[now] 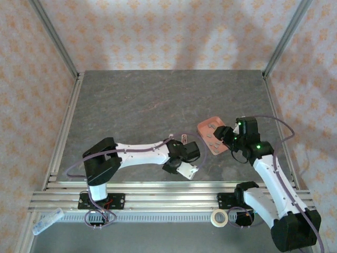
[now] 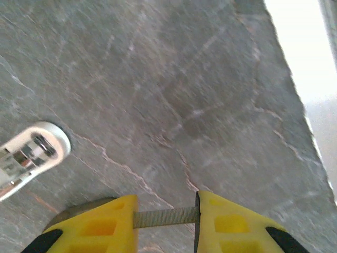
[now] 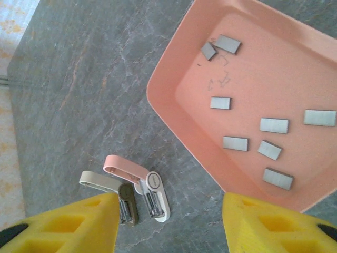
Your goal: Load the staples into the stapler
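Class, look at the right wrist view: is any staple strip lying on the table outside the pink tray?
No: all the staples in that view lie inside the pink tray.

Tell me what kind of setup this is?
Likely a lab robot test cell, not a real office: patterned backdrop walls on aluminium framing, a grey slate-look table, and two arms bolted to a rail along its near edge.

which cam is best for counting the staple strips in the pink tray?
Right wrist. It looks straight down into the tray, and the staples lie apart as separate grey bars, eight of them. In the top external view the tray is small and partly behind the right arm, its strips mere specks.
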`<state>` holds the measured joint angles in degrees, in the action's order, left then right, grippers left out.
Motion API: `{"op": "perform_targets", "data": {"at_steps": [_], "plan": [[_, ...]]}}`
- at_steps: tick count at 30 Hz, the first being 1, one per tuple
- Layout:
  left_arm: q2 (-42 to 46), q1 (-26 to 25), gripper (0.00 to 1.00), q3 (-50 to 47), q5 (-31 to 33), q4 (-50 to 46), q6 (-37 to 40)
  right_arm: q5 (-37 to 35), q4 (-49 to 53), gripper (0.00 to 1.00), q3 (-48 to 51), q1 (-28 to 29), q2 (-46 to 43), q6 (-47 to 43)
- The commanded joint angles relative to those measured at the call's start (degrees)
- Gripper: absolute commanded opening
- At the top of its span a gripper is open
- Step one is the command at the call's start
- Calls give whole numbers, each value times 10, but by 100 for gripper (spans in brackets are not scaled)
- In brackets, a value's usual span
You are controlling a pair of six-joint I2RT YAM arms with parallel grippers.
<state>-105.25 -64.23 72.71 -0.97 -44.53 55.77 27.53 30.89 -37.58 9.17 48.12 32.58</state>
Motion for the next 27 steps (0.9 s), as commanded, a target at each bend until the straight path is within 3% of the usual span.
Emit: {"op": "perform_targets", "data": {"at_steps": [1,13,27], "plan": [[-21,-10,26,32,23,-9,-12,-30,23,54,6,-4,-10,3],[-96,-20,27,72,19,17,-23,-29,33,54,2,-4,-17,-9],[-123,-22,29,71,-4,66,-43,-25,42,54,6,-4,-26,-12]]}}
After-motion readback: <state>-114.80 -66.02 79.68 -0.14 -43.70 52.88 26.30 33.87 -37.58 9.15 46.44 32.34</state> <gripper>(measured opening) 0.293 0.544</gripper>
